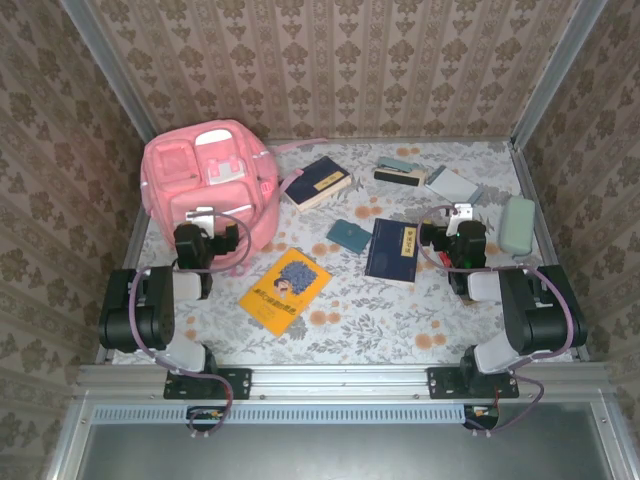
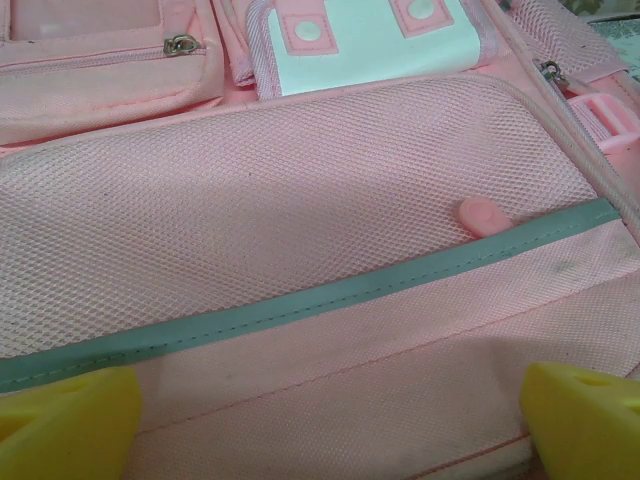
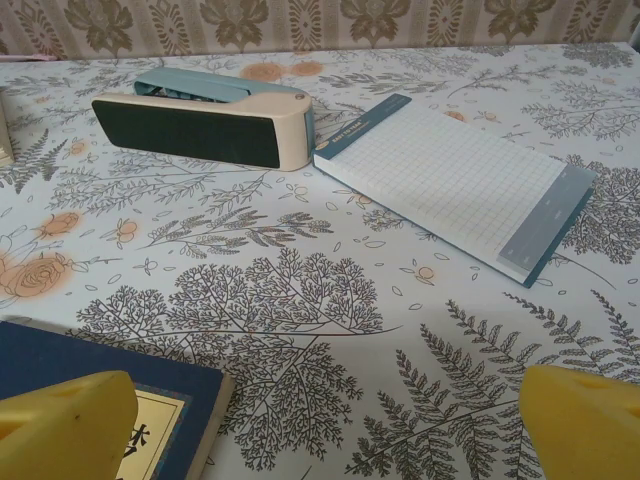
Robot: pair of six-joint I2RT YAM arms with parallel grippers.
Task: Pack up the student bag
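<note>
- Yellow fingertips [image 2: 65, 425] of the left gripper [image 2: 325, 435] stand wide apart and hold nothing. They hover just over the large pink fabric student bag [image 2: 420, 345], above its mesh pocket panel [image 2: 280, 190] and a grey strip [image 2: 300, 308] sewn across it.
- Yellow pads [image 3: 585, 425] of the right gripper [image 3: 325, 435] are equally spread and empty, low over the table [image 1: 380, 312].
- That table wears a smooth pale cloth printed with grey ferns and orange flowers. Beige patterned wallpaper [image 1: 330, 60] closes three sides, and a metal rail [image 1: 340, 378] runs along the near edge.
- Lying flat in the far left corner, the student bag shows its front pockets upward, with a white flap [image 2: 370, 40] bearing pink snaps.
- Flat rectangular things lie scattered to its right: a yellow paperback [image 1: 285, 290], a dark blue labelled book [image 1: 318, 182] near the bag, a second dark blue book [image 1: 392, 250] near the right gripper, and a small teal booklet [image 1: 349, 235] between the two.
- Farther back, a teal-and-cream stapler [image 3: 205, 120] sits just beside a grid-ruled notepad [image 3: 450, 185]. A pale green rounded case [image 1: 517, 224] lies by the right edge.
- Bare cloth lies open between the yellow paperback and the arm bases [image 1: 205, 382].
</note>
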